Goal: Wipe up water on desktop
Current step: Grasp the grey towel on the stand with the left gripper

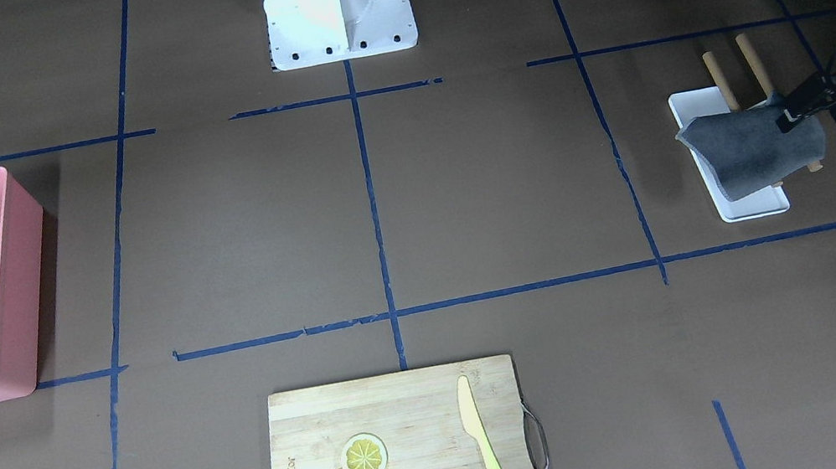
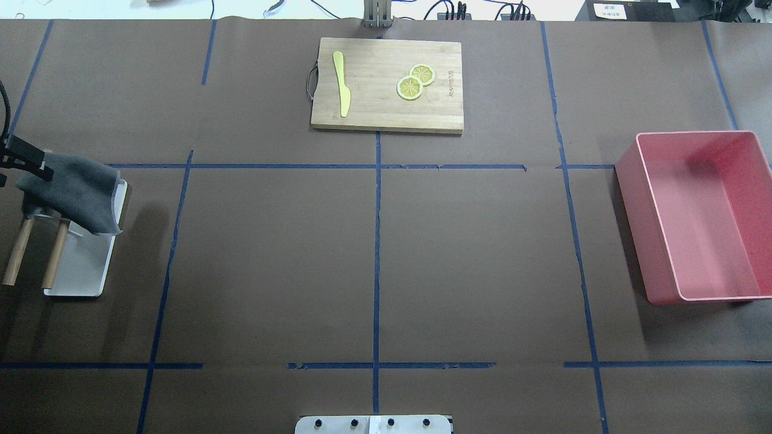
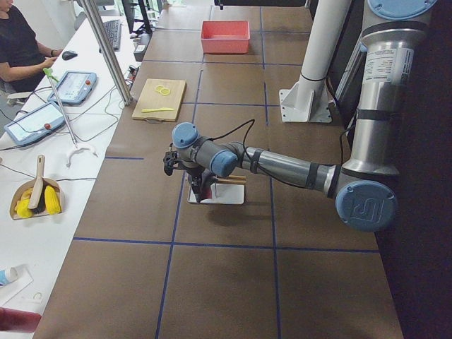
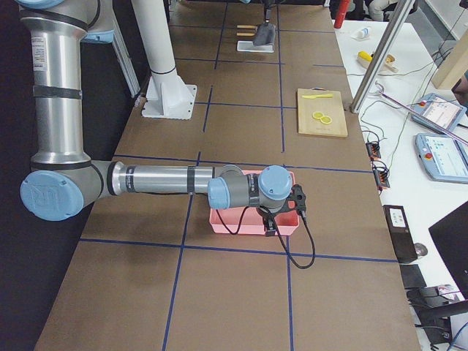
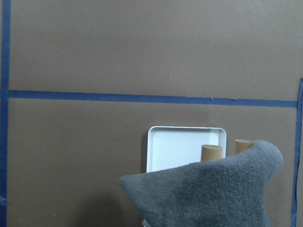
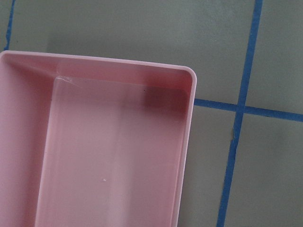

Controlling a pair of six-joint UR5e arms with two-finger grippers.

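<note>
The desktop point(image 2: 470, 253) is a dark-brown surface with blue tape lines; I see no water on it. My left gripper point(image 1: 788, 113) is open at the upper edge of a grey cloth point(image 1: 752, 149). The cloth hangs over a small white tray point(image 1: 753, 205) with two wooden pegs point(image 1: 719, 78). In the overhead view the gripper point(image 2: 39, 164) and cloth point(image 2: 75, 190) are at the far left. The left wrist view shows the cloth point(image 5: 213, 194) draped in front of the tray point(image 5: 175, 146). My right gripper point(image 4: 281, 216) hovers over a pink bin point(image 4: 248, 223); I cannot tell if it is open or shut.
The pink bin point(image 2: 657, 211) stands at the desktop's right side and looks empty in the right wrist view point(image 6: 184, 142). A bamboo cutting board point(image 2: 374, 108) at the far edge carries a yellow knife point(image 2: 342, 84) and two lemon slices point(image 2: 415, 81).
</note>
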